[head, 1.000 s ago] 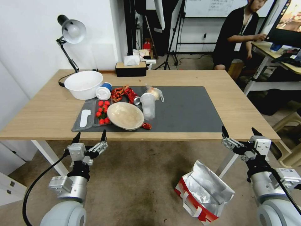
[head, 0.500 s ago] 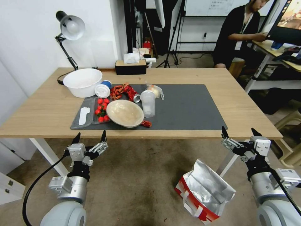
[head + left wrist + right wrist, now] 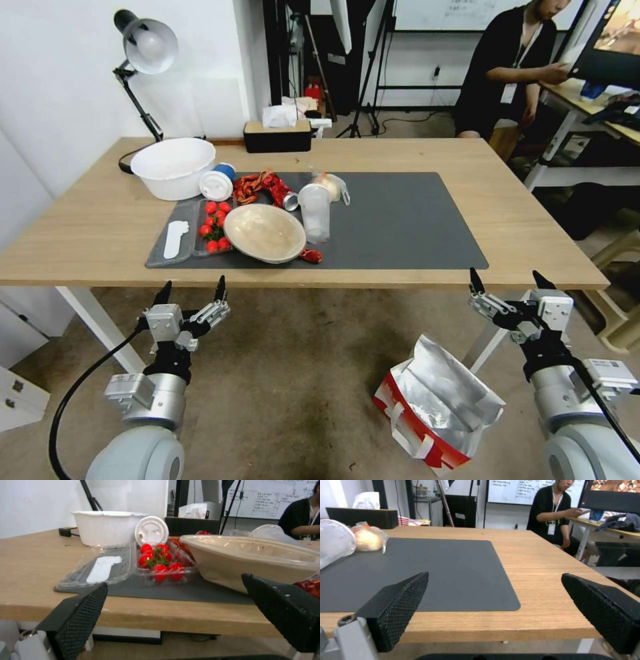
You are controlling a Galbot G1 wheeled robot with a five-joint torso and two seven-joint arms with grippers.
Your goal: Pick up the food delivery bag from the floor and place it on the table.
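Food delivery bag [image 3: 437,407] lay on floor [image 3: 293,373], near table [image 3: 520,220]. Left gripper [image 3: 191,288] and right gripper [image 3: 505,281] hovered before table edge, fingers spread, empty.

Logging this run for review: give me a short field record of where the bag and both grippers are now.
bag: food delivery bag on the floor, mouth open, near the table's right front leg
table: table holds bowls and food on its left half
left gripper: left gripper open, empty, below the table edge
right gripper: right gripper open, empty, above the bag
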